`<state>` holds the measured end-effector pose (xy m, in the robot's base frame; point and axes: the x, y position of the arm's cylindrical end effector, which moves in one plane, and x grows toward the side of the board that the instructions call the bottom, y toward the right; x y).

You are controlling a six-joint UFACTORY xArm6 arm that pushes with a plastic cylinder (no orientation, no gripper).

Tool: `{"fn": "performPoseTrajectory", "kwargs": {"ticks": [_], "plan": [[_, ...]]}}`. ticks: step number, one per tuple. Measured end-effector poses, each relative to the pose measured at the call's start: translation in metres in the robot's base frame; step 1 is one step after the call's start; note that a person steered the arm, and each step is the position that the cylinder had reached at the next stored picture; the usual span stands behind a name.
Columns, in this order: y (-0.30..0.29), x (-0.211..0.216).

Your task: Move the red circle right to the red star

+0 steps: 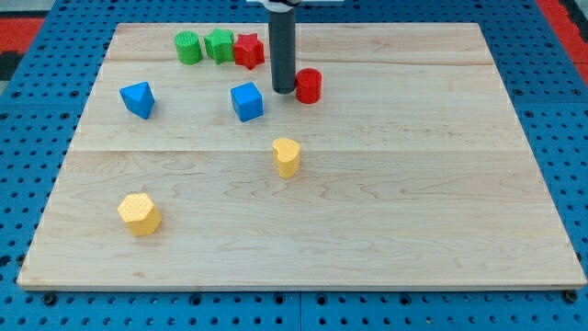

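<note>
Bright, even light falls from above across the pale wooden worktop (pixel 367 184), with no glare or blown-out patches on its grain. Shadows are soft and short: the yellow heart-shaped block (pixel 287 156) and the yellow hexagonal block (pixel 139 213) each cast only a faint smudge at the base. The straight dark rod (pixel 282 51) reads almost black, with a thin pale sheen down its side, and my tip (pixel 282 91) leaves a small dim shadow beside the red round block (pixel 309 85). Focus is crisp throughout; the blue perforated surround (pixel 28 184) stays sharp too. The worktop's edges look straight, with no visible bending.
</note>
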<state>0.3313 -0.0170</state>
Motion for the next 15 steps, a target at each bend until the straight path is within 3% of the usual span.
{"fn": "performPoseTrajectory", "kwargs": {"ticks": [3, 4, 9, 11, 13, 15], "plan": [[-0.009, 0.034], [0.017, 0.033], [0.052, 0.000], [-0.006, -0.043], [0.102, -0.028], [0.059, -0.053]]}}
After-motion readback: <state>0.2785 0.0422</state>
